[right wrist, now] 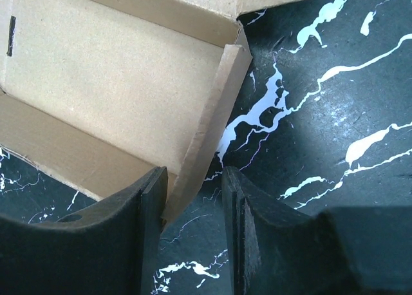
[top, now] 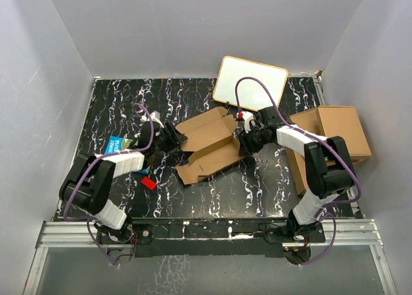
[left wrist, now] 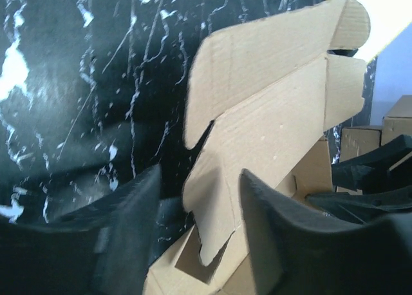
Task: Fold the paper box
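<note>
Paper box (top: pixel 207 147) half-open mid-worktop, a flap between each pair of jaws

The box lies on the dark marbled worktop (top: pixel 257 189) between the two arms. The left gripper (left wrist: pixel 201 179) has its jaws partly open around a raised flap at the box's left end, not clamped. The right gripper (right wrist: pixel 194 176) stands partly open astride the right side wall's end, with a gap beside it.
</note>
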Motion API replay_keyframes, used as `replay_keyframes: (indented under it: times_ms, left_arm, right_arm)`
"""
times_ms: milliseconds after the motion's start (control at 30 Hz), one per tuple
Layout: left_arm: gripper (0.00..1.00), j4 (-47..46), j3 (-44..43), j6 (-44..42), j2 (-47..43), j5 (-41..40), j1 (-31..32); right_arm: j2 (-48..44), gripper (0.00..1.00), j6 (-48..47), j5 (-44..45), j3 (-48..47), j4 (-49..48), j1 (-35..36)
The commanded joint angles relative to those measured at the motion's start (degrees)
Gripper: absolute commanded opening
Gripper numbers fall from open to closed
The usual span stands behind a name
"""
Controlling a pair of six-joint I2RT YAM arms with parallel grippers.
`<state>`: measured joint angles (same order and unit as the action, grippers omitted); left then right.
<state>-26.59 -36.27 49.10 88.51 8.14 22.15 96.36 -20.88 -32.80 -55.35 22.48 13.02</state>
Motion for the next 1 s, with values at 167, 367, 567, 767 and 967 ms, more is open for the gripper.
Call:
replay_keyframes:
  times_ms: [167, 367, 567, 767, 967]
  left_arm:
    - [0.11, -16.04, 0.45, -8.30, 2.20, 9.55, -0.44]
    - [0.00, -20.24, 3.90, -14.59, -0.22, 11.87, 0.14]
    - [0.00, -21.32, 6.71, -21.57, -5.67, 7.55, 4.24]
    - [0.00, -20.52, 7.38, -24.17, -7.21, 3.43, 7.10]
    - [0.00, -19.14, 7.48, -25.28, -8.95, -0.20, 9.03]
  right_arm:
    - [-3.05, 0.45, 0.44, -2.98, -0.19, -2.57, -0.30]
    - [-3.79, 0.46, 1.29, -4.83, -0.28, -2.66, -1.09]
    - [-5.38, 0.49, 3.72, -3.89, 1.28, -5.86, -1.46]
    - [-6.71, 0.47, 7.18, -0.94, 3.70, -9.08, -0.55]
    - [-11.08, 0.45, 10.46, 4.16, 8.72, -12.01, 0.63]
